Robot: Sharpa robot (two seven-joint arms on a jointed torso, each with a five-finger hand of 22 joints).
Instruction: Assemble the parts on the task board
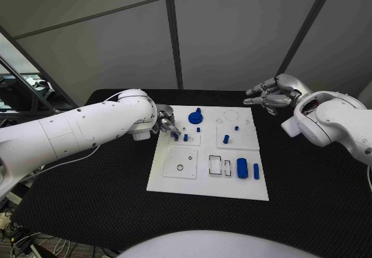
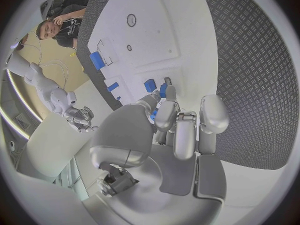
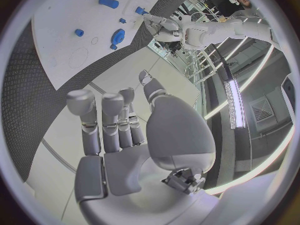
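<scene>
Grey panels stand behind your black counter (image 1: 93, 204), and the white board (image 1: 203, 183) lies at its centre. Your left hand (image 1: 164, 124) is down on the board's 9 o'clock edge, fingers curled over small blue parts (image 1: 180, 137) there; the left wrist view shows a blue piece (image 2: 152, 116) between thumb and fingers, but you cannot tell whether it is truly pinched. Your right hand (image 1: 273, 92) hovers off the board at about 2 o'clock, well apart from it, fingers only partly open and holding nothing. On the board, a round blue knob (image 1: 195, 116) stands near 12 o'clock, a peg (image 1: 226, 138) is just right of centre, and a cylinder (image 1: 242, 167) with a thin bar (image 1: 256, 171) beside it lies toward 4 o'clock.
</scene>
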